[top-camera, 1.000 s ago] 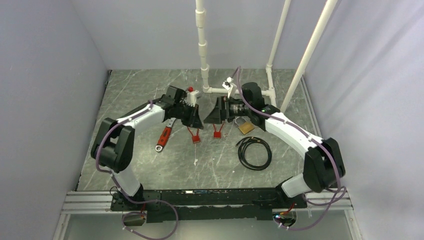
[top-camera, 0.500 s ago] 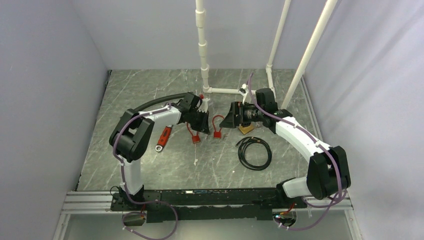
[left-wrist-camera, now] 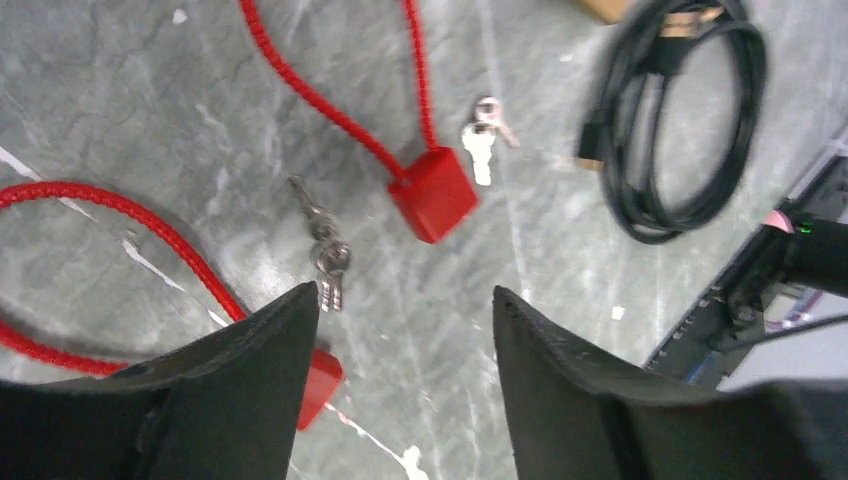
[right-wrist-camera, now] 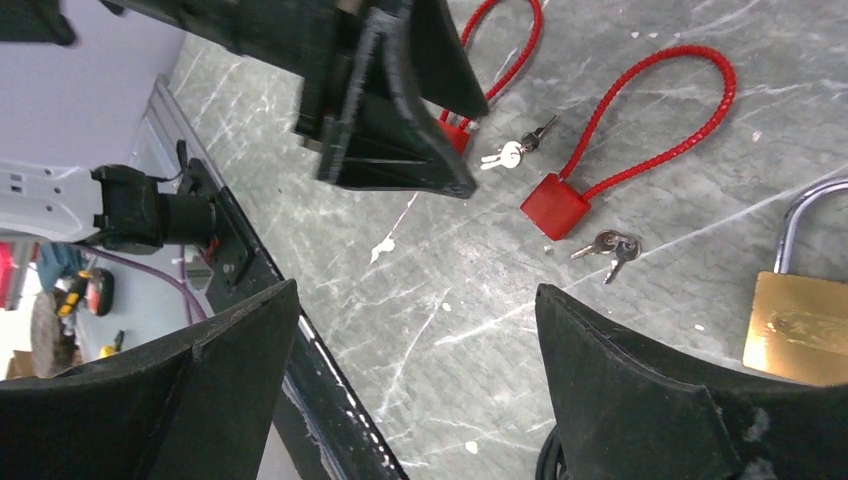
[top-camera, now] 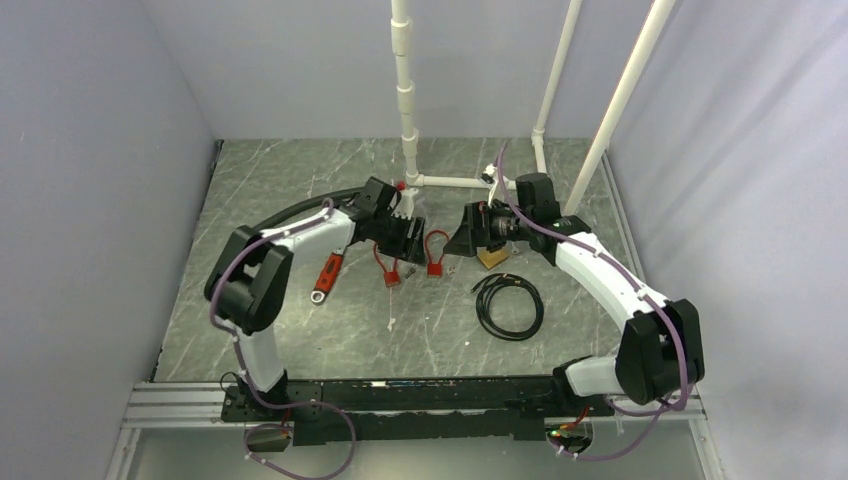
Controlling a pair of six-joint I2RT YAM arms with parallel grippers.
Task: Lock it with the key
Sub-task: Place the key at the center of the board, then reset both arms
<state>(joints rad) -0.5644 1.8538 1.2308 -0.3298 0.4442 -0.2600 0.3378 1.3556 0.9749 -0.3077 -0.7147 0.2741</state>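
Looped red cable lock (right-wrist-camera: 556,208); keys (right-wrist-camera: 605,243) beside.

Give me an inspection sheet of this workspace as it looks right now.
Surface: grey marbled table, white flecks.
Job's things: red cable lock with key set beside it; second red cable lock with other key set; brass padlock lying flat.
Clutter: red-handled wrench.
Grippers: left gripper open, empty, above the keys; right gripper open, empty.
Cables: black cable coil, loose near the padlock.
Surroundings: white pipes at the back; plain walls.
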